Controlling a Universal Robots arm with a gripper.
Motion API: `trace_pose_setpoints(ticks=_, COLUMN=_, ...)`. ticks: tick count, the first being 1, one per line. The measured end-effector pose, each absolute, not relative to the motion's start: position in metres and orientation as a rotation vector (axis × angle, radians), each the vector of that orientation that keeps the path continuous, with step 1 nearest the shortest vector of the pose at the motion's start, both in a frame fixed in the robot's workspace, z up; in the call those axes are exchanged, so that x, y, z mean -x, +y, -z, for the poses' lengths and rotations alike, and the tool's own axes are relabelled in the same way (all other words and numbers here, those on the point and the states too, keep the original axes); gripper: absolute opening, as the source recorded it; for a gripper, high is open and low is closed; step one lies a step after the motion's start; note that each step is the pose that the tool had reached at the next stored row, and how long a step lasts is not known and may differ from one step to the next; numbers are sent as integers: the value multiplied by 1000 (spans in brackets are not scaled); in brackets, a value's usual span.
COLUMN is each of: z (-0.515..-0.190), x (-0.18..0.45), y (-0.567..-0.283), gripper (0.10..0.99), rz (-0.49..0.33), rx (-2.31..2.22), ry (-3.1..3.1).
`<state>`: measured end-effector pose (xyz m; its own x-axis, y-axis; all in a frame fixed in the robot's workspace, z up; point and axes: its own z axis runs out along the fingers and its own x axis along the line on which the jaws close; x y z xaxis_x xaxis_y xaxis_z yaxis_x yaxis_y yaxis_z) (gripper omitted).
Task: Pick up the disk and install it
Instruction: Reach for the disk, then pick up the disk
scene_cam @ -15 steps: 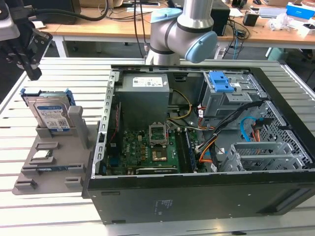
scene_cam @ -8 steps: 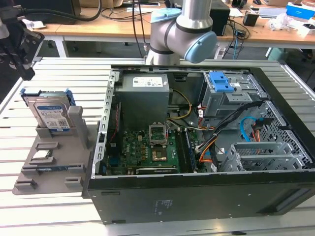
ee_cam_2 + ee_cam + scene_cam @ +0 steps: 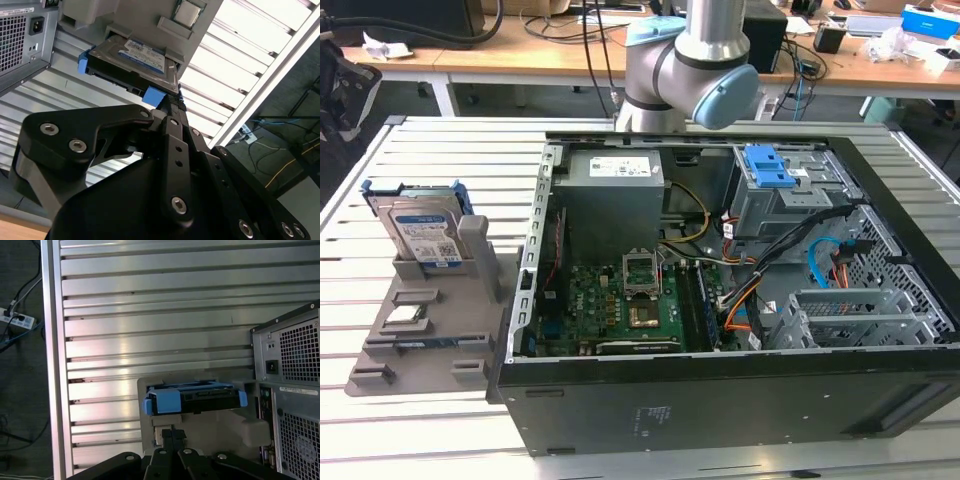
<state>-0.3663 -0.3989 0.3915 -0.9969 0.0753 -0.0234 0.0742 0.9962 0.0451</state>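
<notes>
**Claw shut and empty, disk in its stand**

Claw [image 3: 172, 432] fingers are pressed together with nothing between them in the first wrist view, where they point at the blue edge of the disk [image 3: 200, 400]. In the second wrist view the black claw [image 3: 172, 102] tips sit just by the blue plastic bracket. Whether they touch it cannot be told.

The silver metal disk [image 3: 425, 235], with its white-and-blue label and blue frame, stands on edge in a slot of the grey plastic stand [image 3: 470, 260]. That stand lies on the slatted aluminium table [image 3: 420, 150], at the exterior view's left of the open black computer case [image 3: 720, 400]. A small square chip [image 3: 405, 320] rests on the stand, nearer than the disk.

The grey-and-pale-blue robot arm [image 3: 690, 60] rises at the far side of the case.
</notes>
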Motion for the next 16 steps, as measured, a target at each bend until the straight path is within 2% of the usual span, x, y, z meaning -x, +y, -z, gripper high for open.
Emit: trace_pose_setpoints(ticks=16, z=-392, x=367, y=-399, gripper=106, rz=-69, rx=-116, ry=3114)
